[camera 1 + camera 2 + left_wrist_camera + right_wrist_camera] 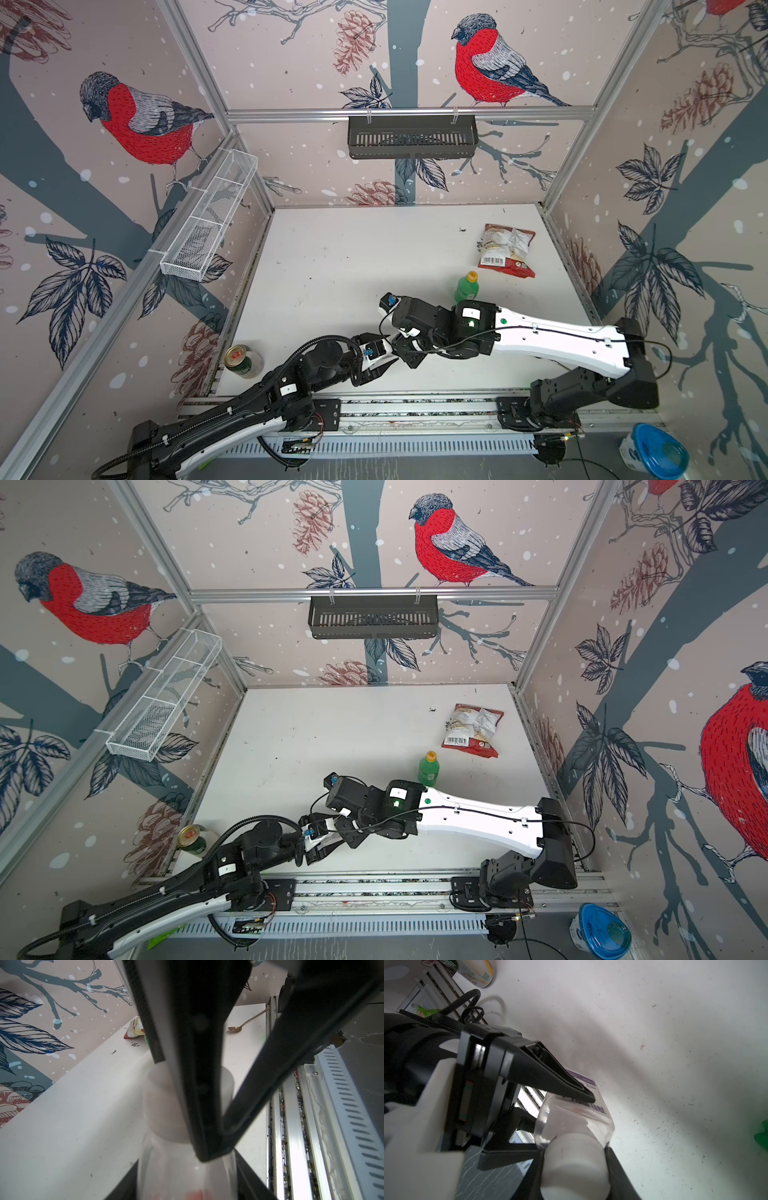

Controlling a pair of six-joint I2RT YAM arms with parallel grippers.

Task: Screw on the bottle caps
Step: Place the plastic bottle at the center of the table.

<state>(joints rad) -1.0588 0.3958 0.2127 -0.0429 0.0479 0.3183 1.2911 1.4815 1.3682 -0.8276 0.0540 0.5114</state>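
Close by the front rail [415,405], the right end effector [574,1178] is clenching the wide white plastic screw cap [575,1157] on the clear squarish plastic bottle [571,1118]. The left end effector [384,368] is straddling that bottle, clamped or slack I cannot tell. If slack, the bottle is risking spinning with the cap or dropping onto the rail. Farther back, the translucent green plastic bottle [466,291] is standing under its orange-yellow cap [472,276], with open bench [353,257] lying beyond.

Your left arm [232,419]: black upper shell, white underside, ribbed black conduit [328,338] along the top, small white tag [288,389] near the elbow. Your right arm [552,338]: white link, black joints, green dot [503,321], thin black cable [573,336] clipped along it. Blue connector [390,298] at each wrist. Fingers [550,1076] black, tapered
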